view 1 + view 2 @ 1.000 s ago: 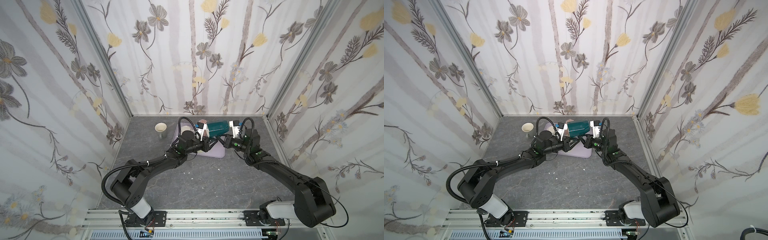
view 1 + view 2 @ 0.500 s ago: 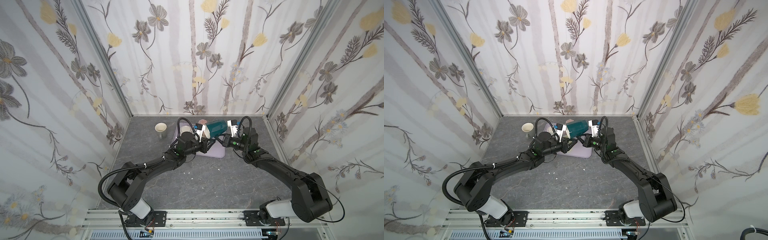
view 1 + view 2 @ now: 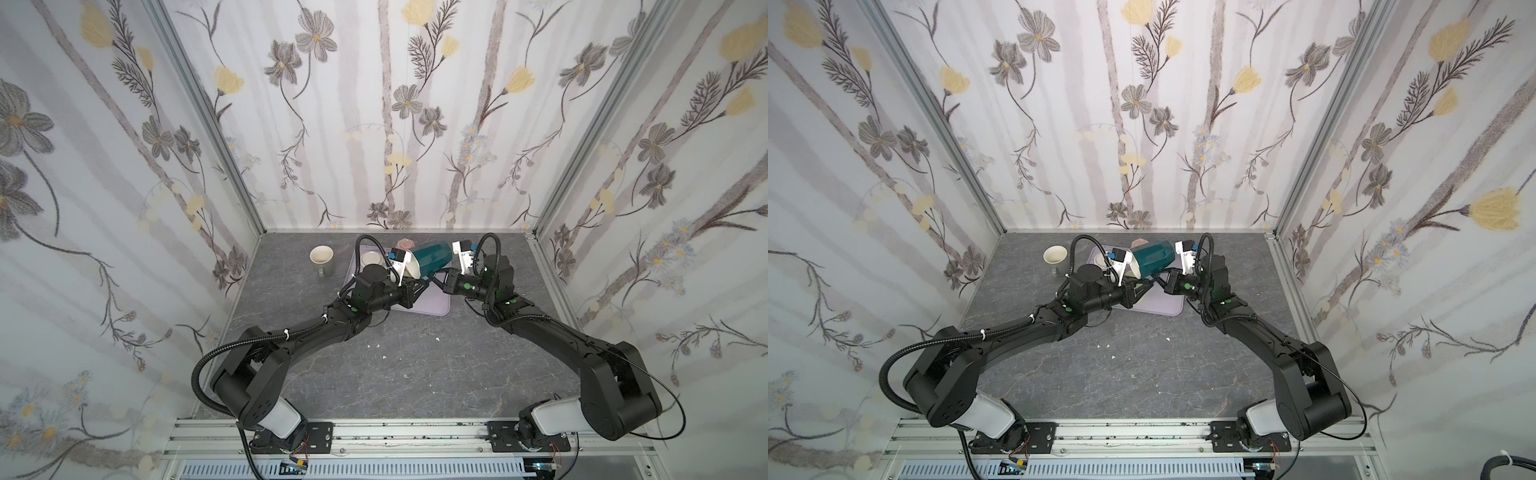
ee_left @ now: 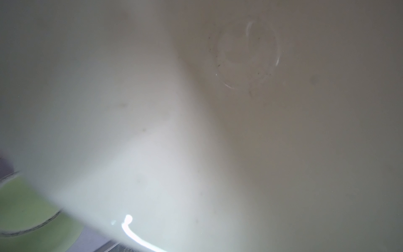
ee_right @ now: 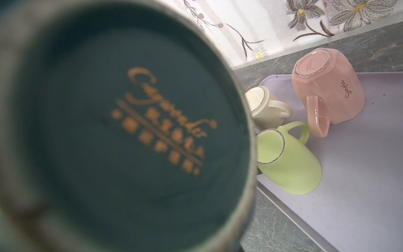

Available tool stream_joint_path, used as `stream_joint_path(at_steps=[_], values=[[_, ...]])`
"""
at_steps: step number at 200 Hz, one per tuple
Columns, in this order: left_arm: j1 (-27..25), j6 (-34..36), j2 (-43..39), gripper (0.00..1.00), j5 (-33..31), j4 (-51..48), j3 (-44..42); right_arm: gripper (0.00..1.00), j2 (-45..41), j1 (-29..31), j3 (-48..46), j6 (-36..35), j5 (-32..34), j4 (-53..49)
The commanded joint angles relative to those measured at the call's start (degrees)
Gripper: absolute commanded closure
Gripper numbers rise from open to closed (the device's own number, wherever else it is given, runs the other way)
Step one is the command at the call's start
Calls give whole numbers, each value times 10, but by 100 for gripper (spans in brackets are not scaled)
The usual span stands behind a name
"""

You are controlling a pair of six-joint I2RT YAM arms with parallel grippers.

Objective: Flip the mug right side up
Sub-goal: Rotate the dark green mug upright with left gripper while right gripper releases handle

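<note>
- Tipped since a second ago: the teal mug lay nearly level then, and its cream mouth now dips toward 8 o'clock while its base points to 2 o'clock.
- It hangs in the air between the two arms, over the 12 o'clock half of the lilac tray, touching neither tray nor desk.
- right fingers reach in from 3 o'clock and are closed on the mug low on its side; the grip point itself is hidden under the mug. The right wrist view is mostly filled by the mug's base with its gold lettering.
- left fingers sit just under the mug's mouth at 7 o'clock of it; whether they pinch the rim or stand parted, I cannot tell. The left wrist view shows mostly the cream inside.
- On the tray, mouth down: a pink mug, a green mug and a cream mug, close together.
- A grey mug stands upright on the desk at 9 o'clock of the tray.
</note>
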Motion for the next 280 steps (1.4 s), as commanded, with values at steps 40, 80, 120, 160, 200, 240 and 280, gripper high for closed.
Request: stream_joint_path(at_steps=[40, 80, 120, 160, 200, 240, 280], values=[[1, 13, -15, 100, -17, 55, 11, 96, 22, -2, -15, -18, 6, 2], [0, 21, -14, 100, -26, 27, 20, 88, 25, -4, -18, -14, 3, 9], [1, 35, -22, 100, -33, 1, 27, 73, 24, -7, -25, -11, 2, 19], [1, 40, -22, 100, -40, -5, 26, 67, 21, -8, -29, -5, -2, 34], [4, 42, -16, 100, -50, -20, 31, 60, 14, -9, -31, -6, 1, 29], [5, 53, -16, 100, -61, -36, 36, 43, -5, -10, -32, -18, 18, 14], [6, 62, -15, 100, -78, -61, 43, 41, -23, -10, -32, -24, 26, 5]])
